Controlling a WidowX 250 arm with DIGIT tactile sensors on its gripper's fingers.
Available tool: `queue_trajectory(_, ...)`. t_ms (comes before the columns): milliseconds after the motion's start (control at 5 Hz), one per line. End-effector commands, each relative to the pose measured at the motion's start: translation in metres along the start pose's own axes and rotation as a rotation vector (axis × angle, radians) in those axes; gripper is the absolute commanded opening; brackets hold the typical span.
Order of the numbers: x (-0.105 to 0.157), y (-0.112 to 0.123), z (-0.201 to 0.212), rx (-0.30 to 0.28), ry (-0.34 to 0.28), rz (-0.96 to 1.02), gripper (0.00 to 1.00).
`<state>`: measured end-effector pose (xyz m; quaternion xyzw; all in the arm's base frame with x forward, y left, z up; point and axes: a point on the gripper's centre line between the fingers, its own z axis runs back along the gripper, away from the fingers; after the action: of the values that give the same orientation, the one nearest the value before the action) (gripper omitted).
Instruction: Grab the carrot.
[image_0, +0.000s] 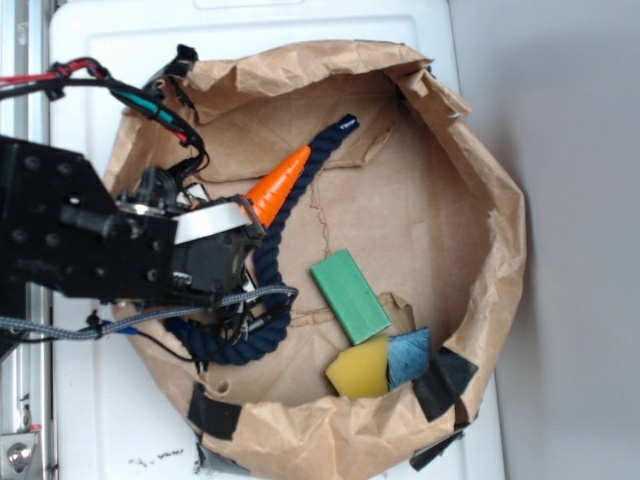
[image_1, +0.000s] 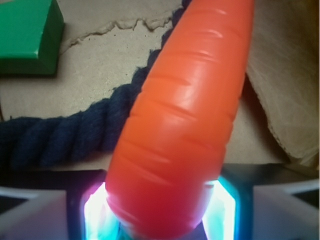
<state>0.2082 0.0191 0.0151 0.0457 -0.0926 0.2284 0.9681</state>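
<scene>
Jaws are clamped on the carrot (image_1: 185, 125): wrist view shows its thick end wedged between both lit pads, contact on each side. Looks like a firm grasp at the widest section, which makes sense since the taper would slip out nearer the tip.

Gripper (image_0: 243, 215) sits at the left of the paper bag (image_0: 480, 200), which is rolled down into a shallow tray on the white counter (image_0: 100, 420). Carrot points up-right out of the jaws, lying alongside the navy rope (image_0: 300, 190). Can't tell whether it's lifted clear or touching rope and paper; the wrist view has the rope passing behind it. Leafy stub not visible, presumably buried in the jaws.

Count inside the bag:
- 1 carrot
- 1 rope, curling from far centre down past the gripper
- 1 green block (image_0: 349, 296), centre
- 1 yellow sponge wedge (image_0: 360, 368), near side
- 1 blue sponge piece (image_0: 409, 357), touching the yellow one

Blocks are well apart from the grasp. Rope is the only snag risk on lift.
</scene>
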Motion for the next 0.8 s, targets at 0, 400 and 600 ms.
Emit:
queue_trajectory(0, 0.017, -0.022, 0.028, 0.054, -0.065, -0.082, 0.0)
queue_trajectory(400, 0.048, -0.021, 0.112, -0.017, -0.033, -0.19, 0.0)
queue_trajectory(600, 0.041, -0.024, 0.124, -0.032, -0.11, -0.242, 0.0)
